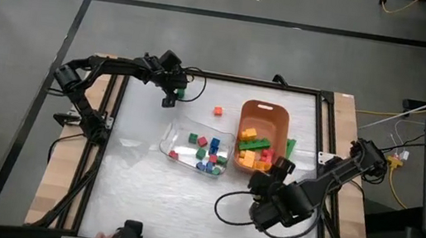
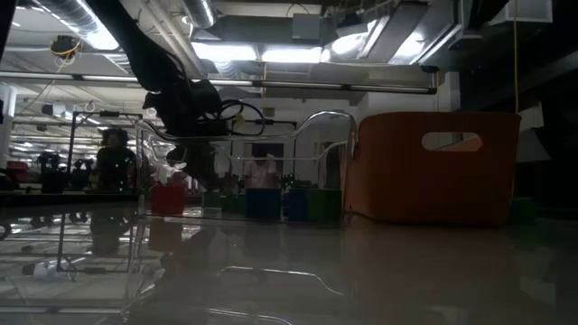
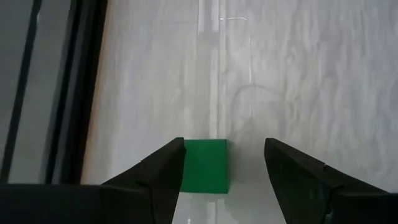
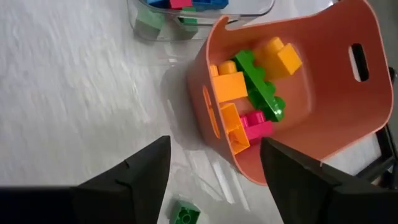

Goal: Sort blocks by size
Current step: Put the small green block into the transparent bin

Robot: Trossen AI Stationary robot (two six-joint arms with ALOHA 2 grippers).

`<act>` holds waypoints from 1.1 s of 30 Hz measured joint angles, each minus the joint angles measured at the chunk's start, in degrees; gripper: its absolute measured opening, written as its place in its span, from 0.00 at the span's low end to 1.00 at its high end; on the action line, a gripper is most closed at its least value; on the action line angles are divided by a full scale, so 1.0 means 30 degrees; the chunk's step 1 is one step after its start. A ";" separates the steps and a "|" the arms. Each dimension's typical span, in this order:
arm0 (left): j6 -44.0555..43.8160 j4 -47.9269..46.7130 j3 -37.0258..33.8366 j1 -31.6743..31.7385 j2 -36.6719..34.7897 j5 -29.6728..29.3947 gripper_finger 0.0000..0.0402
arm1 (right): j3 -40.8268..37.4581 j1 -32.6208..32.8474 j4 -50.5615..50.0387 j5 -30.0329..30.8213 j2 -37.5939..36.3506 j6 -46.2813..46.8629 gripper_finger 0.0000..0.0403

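Left gripper point(image 3: 221, 171) hanging partly open over a small green block point(image 3: 204, 165) near the table's far left corner, block sitting by one finger, not held. Picking-up step, most likely. Next: shifting to centre it, closing, carrying to the tray point(image 1: 170, 136). Right gripper point(image 4: 214, 180) waiting partly open by the bin point(image 4: 323, 118), near another green block point(image 4: 185, 213).

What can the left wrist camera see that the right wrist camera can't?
Only the left wrist view shows a small green block lying between the left hand's open fingers. Only the right wrist view shows the orange bin holding big bricks, a corner of the clear tray, and another green block near the right hand, which is also open. Both show the white table.
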 joint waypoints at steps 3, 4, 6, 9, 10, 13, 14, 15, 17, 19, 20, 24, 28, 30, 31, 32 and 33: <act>0.0211 0.0310 0.0015 0.0111 0.0066 -0.0011 0.52 | 0.0001 0.0255 -0.0171 0.0092 0.0000 0.0744 0.62; 0.0211 0.0265 0.0015 0.0154 0.0094 -0.0011 0.52 | 0.0001 0.0344 -0.0169 0.0093 0.0000 0.1014 0.62; 0.0211 0.0312 0.0022 0.0218 0.0296 0.0004 0.52 | -0.0004 0.0471 -0.0149 0.0068 0.0000 0.1456 0.62; 0.0218 0.0389 0.0022 0.0329 0.0778 0.0004 0.52 | -0.0006 0.0906 -0.0151 0.0042 0.0000 0.2256 0.62; 0.0236 0.0492 0.0022 0.0386 0.0975 -0.0007 0.52 | 0.0001 0.1105 -0.0151 0.0033 0.0000 0.2643 0.62; 0.0117 0.1170 0.0022 0.0400 0.1389 -0.0694 0.52 | 0.0001 0.1690 -0.0155 -0.0051 0.0007 0.3845 0.62; 0.0062 0.1298 0.0022 0.0373 0.1399 -0.0852 0.52 | 0.0001 0.1905 -0.0153 -0.0063 0.0007 0.4356 0.62; 0.0065 0.1298 0.0022 0.0372 0.1399 -0.0900 0.52 | -0.0003 0.2125 -0.0151 -0.0058 0.0007 0.4864 0.62; 0.0065 0.1210 0.0022 0.0341 0.1416 -0.0914 0.52 | 0.0001 0.2556 -0.0151 -0.0057 0.0007 0.5831 0.62; 0.0043 0.1243 0.0022 0.0329 0.1428 -0.0914 0.52 | 0.0001 0.2989 -0.0148 -0.0024 0.0007 0.6721 0.62; 0.0043 0.1240 0.0022 0.0329 0.1428 -0.0922 0.52 | 0.0001 0.3184 -0.0144 0.0095 0.0007 0.7115 0.62; 0.0043 0.1185 0.0022 0.0329 0.1428 -0.0938 0.51 | 0.0001 0.3904 -0.0145 0.0906 0.0007 0.8402 0.62; 0.0051 0.1170 0.0022 0.0329 0.1428 -0.0979 0.44 | 0.0001 0.4485 -0.0144 0.1426 0.0010 0.9466 0.62; 0.0048 0.1166 0.0022 0.0329 0.1428 -0.0977 0.38 | 0.0001 0.4718 -0.0144 0.1554 0.0046 0.9898 0.62; 0.0043 0.1183 0.0022 0.0329 0.1428 -0.0973 0.35 | 0.0001 0.4843 -0.0130 0.1602 0.0051 1.0089 0.62; 0.0008 0.1203 0.0022 0.0329 0.1418 -0.0969 0.32 | 0.0001 0.4956 -0.0137 0.1609 0.0051 1.0252 0.62; -0.0002 0.1226 0.0022 0.0329 0.1406 -0.0973 0.29 | 0.0001 0.5005 -0.0144 0.1623 0.0051 1.0446 0.62</act>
